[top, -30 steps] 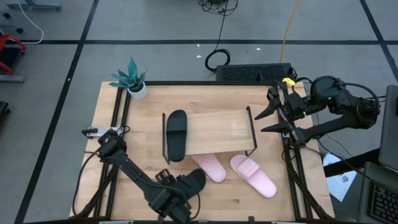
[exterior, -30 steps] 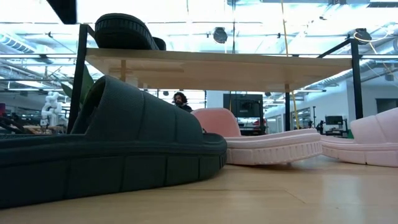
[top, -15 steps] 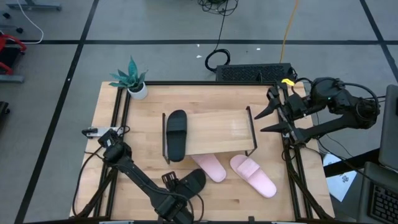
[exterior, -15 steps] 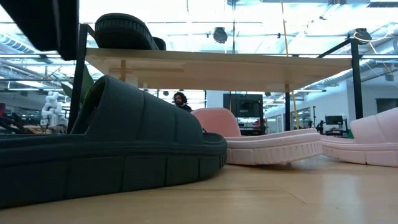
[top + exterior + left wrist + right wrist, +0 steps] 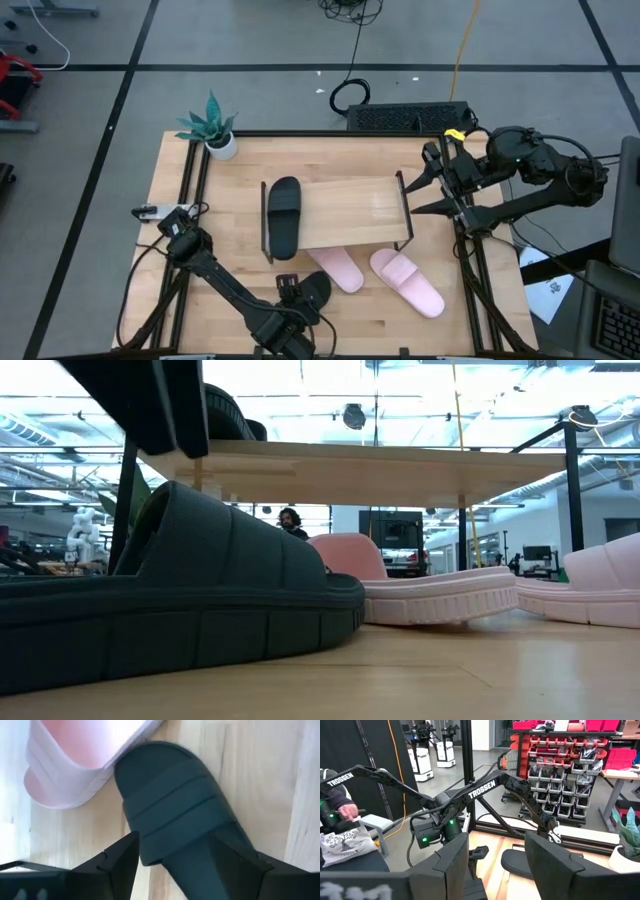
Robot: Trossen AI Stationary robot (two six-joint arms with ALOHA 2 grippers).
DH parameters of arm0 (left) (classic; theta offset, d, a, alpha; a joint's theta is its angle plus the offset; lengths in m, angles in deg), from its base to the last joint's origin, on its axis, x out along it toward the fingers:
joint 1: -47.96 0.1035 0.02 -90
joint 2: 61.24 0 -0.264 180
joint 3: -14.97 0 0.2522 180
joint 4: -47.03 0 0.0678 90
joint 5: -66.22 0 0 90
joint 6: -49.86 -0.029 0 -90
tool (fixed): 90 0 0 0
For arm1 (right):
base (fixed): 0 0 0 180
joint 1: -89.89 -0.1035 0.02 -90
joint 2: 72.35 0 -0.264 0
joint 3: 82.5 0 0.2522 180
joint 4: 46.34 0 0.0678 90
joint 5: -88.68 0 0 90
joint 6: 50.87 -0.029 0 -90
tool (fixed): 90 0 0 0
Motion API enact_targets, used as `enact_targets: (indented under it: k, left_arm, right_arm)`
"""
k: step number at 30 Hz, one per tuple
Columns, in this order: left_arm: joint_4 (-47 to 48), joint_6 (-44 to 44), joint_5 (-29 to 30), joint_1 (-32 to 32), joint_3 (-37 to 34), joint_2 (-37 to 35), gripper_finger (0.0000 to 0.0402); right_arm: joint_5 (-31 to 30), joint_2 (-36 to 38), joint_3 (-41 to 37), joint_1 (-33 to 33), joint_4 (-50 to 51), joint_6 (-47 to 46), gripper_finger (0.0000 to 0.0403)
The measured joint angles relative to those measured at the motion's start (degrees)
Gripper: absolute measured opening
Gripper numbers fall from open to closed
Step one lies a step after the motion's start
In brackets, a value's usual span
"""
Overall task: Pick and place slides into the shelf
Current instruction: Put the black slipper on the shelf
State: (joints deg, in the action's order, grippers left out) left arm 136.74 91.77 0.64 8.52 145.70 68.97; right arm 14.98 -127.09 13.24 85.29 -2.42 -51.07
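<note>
Left gripper [image 5: 172, 865] open, straddling black slide [image 5: 175, 815] on table; right gripper [image 5: 425, 190] open beside shelf [image 5: 345, 210].

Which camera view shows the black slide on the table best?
The left wrist view: the black slide fills it, strap ridges clear. The low view gives its side; the high view has it partly hidden by the left gripper.

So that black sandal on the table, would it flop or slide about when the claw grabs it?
The black sandal probably keeps its shape: its sole looks thick and ribbed. It lies flat, so it is unlikely to roll. The open left gripper straddles it, and the matte strap likely grips well.
</note>
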Motion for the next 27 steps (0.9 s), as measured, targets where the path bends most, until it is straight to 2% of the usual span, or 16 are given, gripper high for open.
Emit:
enact_targets:
  k: [8, 18, 27]
  left_arm:
    - [0.49, -2.81, -1.85, -0.30, -2.81, 0.02, 0.0239]
    - [0.23, -8.68, 2.19, -0.31, -3.02, 0.02, 0.0239]
    - [-0.26, -12.73, 2.16, 0.02, -3.09, 1.55, 0.0239]
  right_arm:
    - [0.02, -0.71, 0.00, 0.02, -0.15, -0.16, 0.0183]
    - [0.03, -1.46, 0.00, 0.00, -2.24, -0.85, 0.0183]
    - [0.02, -1.75, 0.00, 0.01, -2.48, -0.86, 0.0183]
